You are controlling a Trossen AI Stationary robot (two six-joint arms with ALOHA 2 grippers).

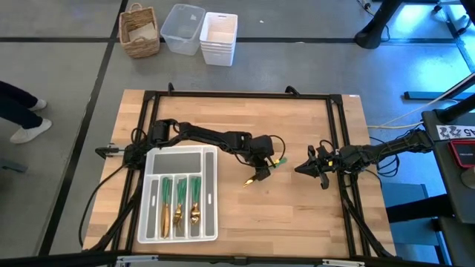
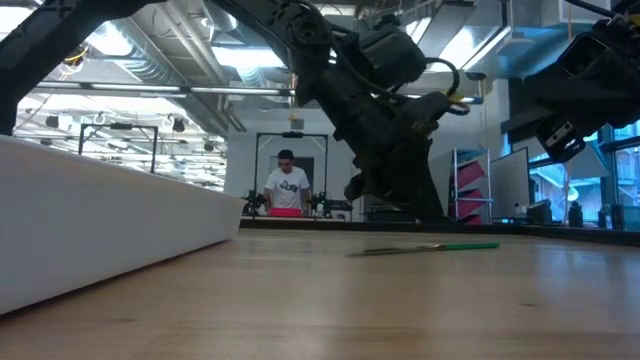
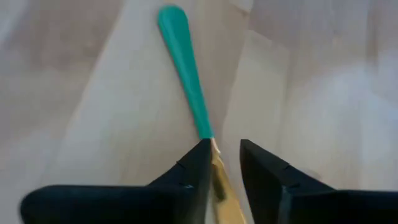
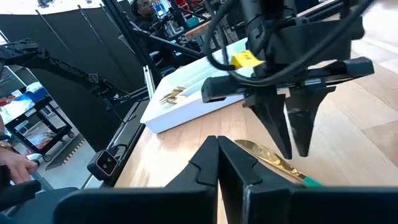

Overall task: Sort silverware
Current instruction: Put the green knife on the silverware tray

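Observation:
One piece of silverware (image 1: 261, 173) with a gold head and a green handle lies flat on the wooden table, right of the white tray (image 1: 210, 157). It also shows in the low view (image 2: 430, 247). My left gripper (image 1: 262, 157) hangs over it, pointing down and open, with its fingers on either side of the gold neck (image 3: 216, 163). The green handle (image 3: 186, 68) runs out ahead of them. My right gripper (image 4: 217, 163) is shut and waits just to the right (image 1: 306, 169), touching nothing. More silverware (image 1: 179, 199) lies in the tray's narrow compartments. My left gripper comes from above with its fingers across the piece, where the gold neck (image 3: 214, 155) meets the green handle. One fingertip (image 3: 198, 163) stands right against the neck and the other is apart from it. I cannot tell whether it touches. The piece lies flat on the table.
The tray's white wall (image 2: 100, 235) rises on the near left. A black frame (image 1: 338, 133) runs around the table. A wicker basket (image 1: 139, 31) and white bins (image 1: 219, 37) stand on the floor beyond the far edge. A person (image 2: 287, 185) stands far back in the room.

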